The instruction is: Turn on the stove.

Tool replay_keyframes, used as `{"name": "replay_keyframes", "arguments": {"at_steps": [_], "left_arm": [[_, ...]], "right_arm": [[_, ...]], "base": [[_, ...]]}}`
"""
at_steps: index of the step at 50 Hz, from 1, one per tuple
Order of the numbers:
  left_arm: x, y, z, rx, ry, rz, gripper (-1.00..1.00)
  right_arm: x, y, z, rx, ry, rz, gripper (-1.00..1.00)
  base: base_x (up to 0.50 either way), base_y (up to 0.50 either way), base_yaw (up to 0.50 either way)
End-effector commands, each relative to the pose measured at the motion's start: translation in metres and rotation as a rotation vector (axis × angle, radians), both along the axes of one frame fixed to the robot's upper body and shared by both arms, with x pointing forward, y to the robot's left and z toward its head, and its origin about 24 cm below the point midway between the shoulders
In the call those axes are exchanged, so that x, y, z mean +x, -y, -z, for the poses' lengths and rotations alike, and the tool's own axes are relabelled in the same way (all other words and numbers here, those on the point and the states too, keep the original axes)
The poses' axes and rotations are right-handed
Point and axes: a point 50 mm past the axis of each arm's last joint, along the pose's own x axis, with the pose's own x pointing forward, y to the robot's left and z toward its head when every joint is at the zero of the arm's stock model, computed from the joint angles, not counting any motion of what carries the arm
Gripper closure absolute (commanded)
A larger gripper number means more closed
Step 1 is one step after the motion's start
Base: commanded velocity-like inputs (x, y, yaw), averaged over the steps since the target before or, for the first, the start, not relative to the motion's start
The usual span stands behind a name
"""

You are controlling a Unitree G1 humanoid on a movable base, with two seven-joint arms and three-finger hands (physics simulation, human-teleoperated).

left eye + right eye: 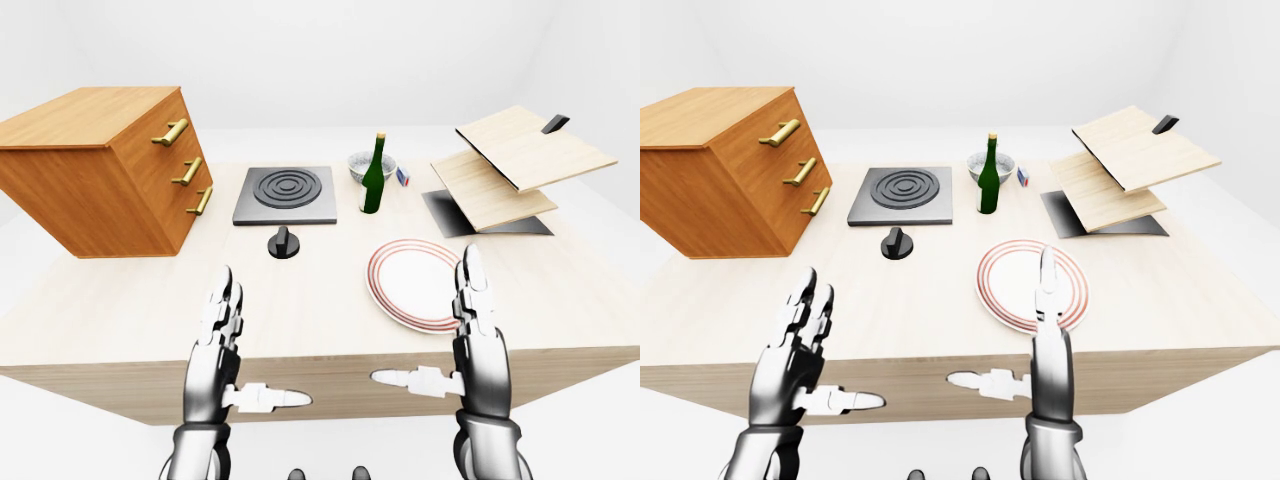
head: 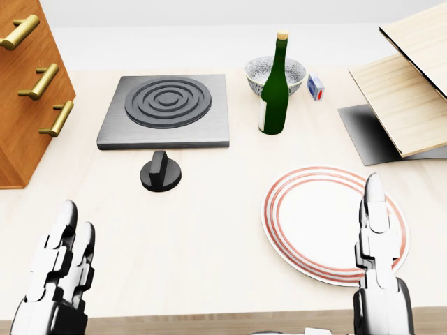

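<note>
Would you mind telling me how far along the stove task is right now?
Nothing looks done yet: the knob below the stove is untouched. Nothing is in hand; the left hand and right hand are open near the table's near edge. Reaching and turning the knob remains.

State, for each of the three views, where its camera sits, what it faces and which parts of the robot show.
Left-eye view: on the head, facing the whole table; both forearms show.
Right-eye view: its pair, nearly the same picture.
Head view: on the head, closer on the stove, knob and plate; left robot hand and right robot hand show, both open.
</note>
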Motion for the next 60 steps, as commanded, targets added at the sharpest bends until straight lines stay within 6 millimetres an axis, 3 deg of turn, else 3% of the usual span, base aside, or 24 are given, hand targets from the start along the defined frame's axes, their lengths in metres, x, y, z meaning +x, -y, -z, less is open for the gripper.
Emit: {"name": "replay_keyframes", "arguments": {"at_steps": [1,14,28,45,52,60], "left_arm": [[-0.004,0.000,-0.004,-0.010,0.012,0.003,-1.00],[0.001,0.001,0.000,0.010,0.001,0.000,-1.00],[0.000,0.001,-0.001,0.004,0.002,0.007,-1.00],[0.004,0.002,-0.002,0.001,0.017,0.021,-1.00],[0.035,0.008,0.005,0.016,0.025,0.010,-1.00],[0.050,0.013,0.020,0.042,-0.028,0.010,-1.00]], "right_arm": [[-0.005,-0.002,0.000,-0.012,-0.003,-0.002,-1.00],[-0.004,0.002,0.004,0.012,-0.027,-0.004,-1.00],[-0.006,0.004,0.002,0.027,-0.022,0.032,-1.00],[-0.015,-0.007,-0.006,0.098,-0.005,-0.053,-1.00],[-0.020,-0.010,-0.006,0.086,-0.013,-0.071,-1.00],[-0.025,-0.012,-0.005,0.070,-0.030,-0.090,-1.00]], "base": [[0.00,0.00,0.00],[0.01,0.00,0.00],[0.47,0.00,0.00],[0.08,0.00,0.00],[0.00,0.00,0.00],[0.00,0.00,0.00]]}}
